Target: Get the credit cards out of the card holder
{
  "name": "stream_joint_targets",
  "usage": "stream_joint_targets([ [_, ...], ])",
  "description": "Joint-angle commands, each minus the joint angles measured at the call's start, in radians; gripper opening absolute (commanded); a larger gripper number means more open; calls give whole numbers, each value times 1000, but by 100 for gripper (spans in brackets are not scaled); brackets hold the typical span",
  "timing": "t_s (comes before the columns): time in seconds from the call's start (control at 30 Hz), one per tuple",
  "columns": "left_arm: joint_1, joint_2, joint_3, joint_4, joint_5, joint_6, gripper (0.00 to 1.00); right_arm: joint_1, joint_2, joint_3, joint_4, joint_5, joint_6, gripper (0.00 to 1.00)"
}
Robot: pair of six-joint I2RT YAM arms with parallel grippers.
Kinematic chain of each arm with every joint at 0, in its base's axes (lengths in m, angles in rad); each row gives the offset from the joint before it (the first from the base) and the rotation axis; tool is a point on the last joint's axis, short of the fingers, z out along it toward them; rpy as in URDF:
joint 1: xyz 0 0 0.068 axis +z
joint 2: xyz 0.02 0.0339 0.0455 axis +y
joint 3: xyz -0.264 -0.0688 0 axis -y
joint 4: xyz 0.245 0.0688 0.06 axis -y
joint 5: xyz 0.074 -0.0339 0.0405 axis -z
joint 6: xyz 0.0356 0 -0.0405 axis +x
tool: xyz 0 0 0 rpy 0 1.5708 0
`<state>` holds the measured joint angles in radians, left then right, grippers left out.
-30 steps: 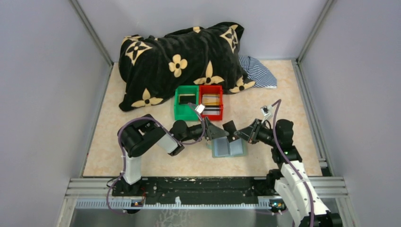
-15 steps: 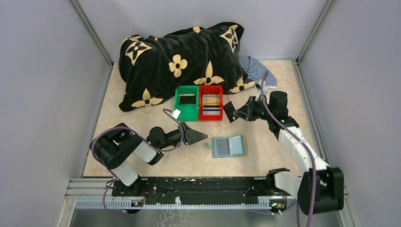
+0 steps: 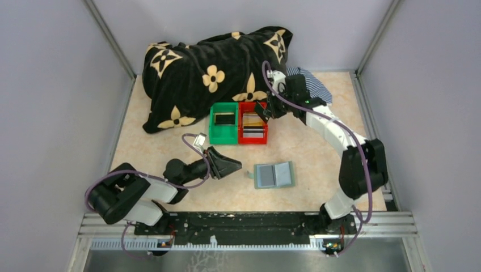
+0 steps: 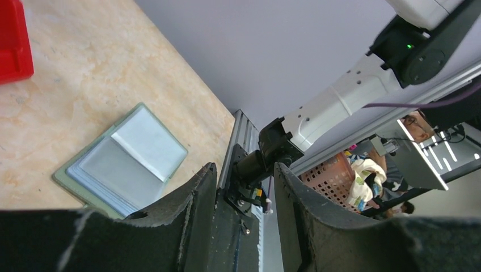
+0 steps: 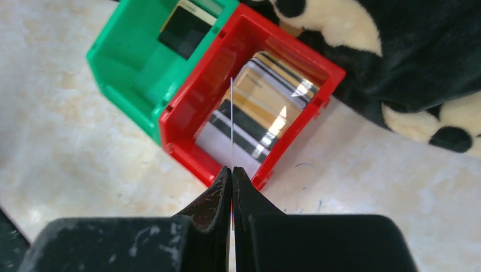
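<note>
The card holder [image 3: 274, 175] lies open and flat on the table, blue-grey inside up; in the left wrist view the card holder [image 4: 125, 161] sits to the left of my fingers. My left gripper [image 3: 241, 167] hovers just left of it, open and empty [image 4: 244, 167]. My right gripper [image 3: 265, 109] is over the red bin [image 3: 253, 141], shut on a dark credit card [image 3: 260, 109]. The right wrist view shows that card [image 5: 232, 124] edge-on as a thin line above the red bin [image 5: 187, 141]. Several cards [image 5: 261, 107] lie inside that bin.
A green bin [image 3: 223, 139] with a dark card [image 3: 224, 118] stands against the red bin's left side. Behind both lies a black blanket with cream flowers [image 3: 210, 73], and a striped cloth [image 3: 315, 85] at the back right. Grey walls enclose the table.
My right arm has carried the dark card from beside the card holder up and left to above the red bin. The left arm has drawn back to the left, away from the holder.
</note>
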<state>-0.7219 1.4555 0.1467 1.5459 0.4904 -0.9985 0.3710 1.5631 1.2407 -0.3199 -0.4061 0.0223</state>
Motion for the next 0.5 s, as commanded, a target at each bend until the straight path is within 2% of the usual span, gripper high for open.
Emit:
stream_joint_targets([
  [0.0, 6, -99, -27, -9, -18, 86, 48, 50, 120, 139, -80, 133, -134, 0],
  [0.27, 9, -230, -30, -199, -58, 153, 46, 124, 217, 169, -116, 191, -219, 0],
  [0.47, 10, -212, -37, -184, -58, 154, 45, 141, 196, 134, -145, 175, -295, 0],
])
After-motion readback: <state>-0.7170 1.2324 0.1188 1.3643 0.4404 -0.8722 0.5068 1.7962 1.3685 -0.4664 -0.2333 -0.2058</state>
